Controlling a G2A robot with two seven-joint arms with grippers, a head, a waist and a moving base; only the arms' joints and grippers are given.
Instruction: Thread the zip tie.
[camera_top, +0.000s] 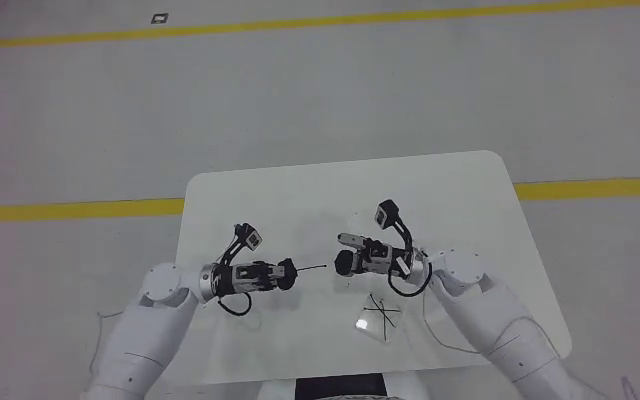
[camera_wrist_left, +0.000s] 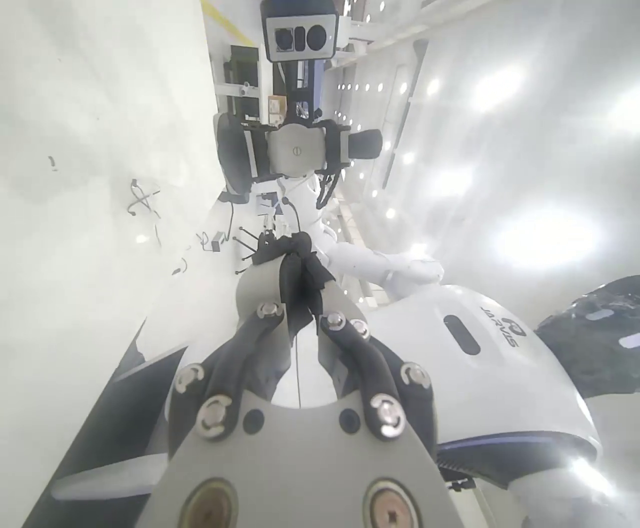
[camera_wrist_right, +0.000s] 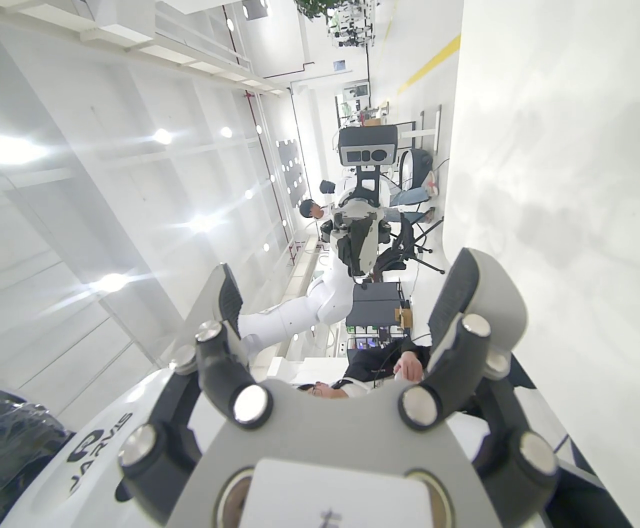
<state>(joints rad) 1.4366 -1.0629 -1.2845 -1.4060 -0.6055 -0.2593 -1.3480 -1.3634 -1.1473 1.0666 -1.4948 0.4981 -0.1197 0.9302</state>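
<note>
left gripper (camera_top: 289, 271) clamped shut on zip tie (camera_top: 312, 268); strap projecting from its fingertips toward right gripper (camera_top: 343, 263). right gripper spread wide, empty, just ahead of strap tip; contact not discernible. spare ties (camera_top: 380, 314) on table (camera_top: 300, 200), beside right wrist. judged step: taking the free end. advise level approach, strap centred in the gap, closing near tip only, left grip firm.

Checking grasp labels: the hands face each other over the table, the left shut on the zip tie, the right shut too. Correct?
No: the right hand is open, spread wide and holding nothing, as the right wrist view shows. The left hand is shut on the zip tie, as stated.
</note>
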